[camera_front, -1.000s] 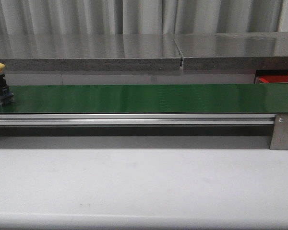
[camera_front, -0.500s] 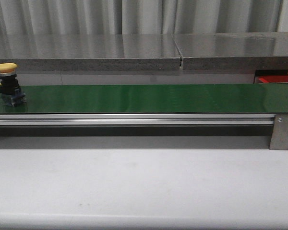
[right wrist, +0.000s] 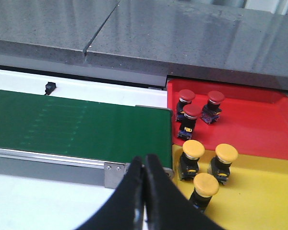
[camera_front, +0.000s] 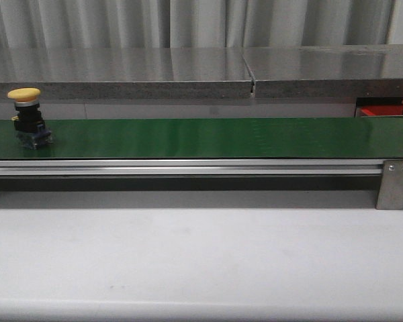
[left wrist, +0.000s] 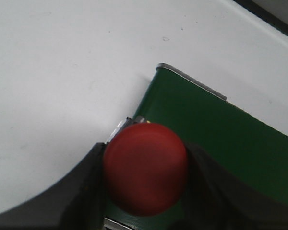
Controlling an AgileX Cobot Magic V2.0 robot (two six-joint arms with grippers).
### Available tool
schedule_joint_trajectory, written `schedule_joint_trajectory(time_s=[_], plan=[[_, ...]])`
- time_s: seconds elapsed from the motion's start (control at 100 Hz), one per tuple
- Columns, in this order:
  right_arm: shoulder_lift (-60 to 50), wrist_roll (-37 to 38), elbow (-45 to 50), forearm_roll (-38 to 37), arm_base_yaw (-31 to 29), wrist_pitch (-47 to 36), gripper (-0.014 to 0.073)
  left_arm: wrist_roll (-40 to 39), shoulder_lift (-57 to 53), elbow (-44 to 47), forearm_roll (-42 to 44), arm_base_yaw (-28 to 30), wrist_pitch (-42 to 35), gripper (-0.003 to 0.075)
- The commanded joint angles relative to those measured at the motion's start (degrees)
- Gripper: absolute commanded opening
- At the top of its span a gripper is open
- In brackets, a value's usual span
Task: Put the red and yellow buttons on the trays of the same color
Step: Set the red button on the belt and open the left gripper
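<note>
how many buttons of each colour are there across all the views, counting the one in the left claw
red buttons: 4, with three on the red tray at, and one in the left claw
yellow buttons: 4, with three on the yellow tray at, and one on the green belt at
total: 8

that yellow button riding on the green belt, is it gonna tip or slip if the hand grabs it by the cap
The yellow button looks top-heavy: a wide domed cap over a narrower dark body, so a sideways nudge would probably tip it. The cap seems smooth and rounded, so pads may slide off; the blocky body likely grips better. It stands upright on the green belt, so its base seems stable enough.
</note>
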Motion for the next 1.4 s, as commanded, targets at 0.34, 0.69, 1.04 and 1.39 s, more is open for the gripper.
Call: schedule_joint_trajectory(time_s=[0.34, 0.69, 1.04, 1.39], plan=[[0.37, -0.41, -1.36, -0.19, 0.17, -4.15, -0.0118, 0.79, 2.19, -1.42, -2.42, -2.68, -1.71, 0.0036], [0.37, -0.41, -1.36, -0.19, 0.17, -4.15, -0.0118, 0.79, 1.75, -1.54, -2.42, -2.68, -0.97, 0.0604], [0.37, -0.41, -1.36, -0.19, 0.17, -4.20, -0.0118, 4.01, -5.14, -1.54, -2.42, -5.16, -0.80, 0.0594], [0.37, -0.41, -1.36, -0.19, 0.17, -4.45, -0.0118, 8.34, -13.27, -1.44, -1.83, -13.64, -0.66, -0.0017]])
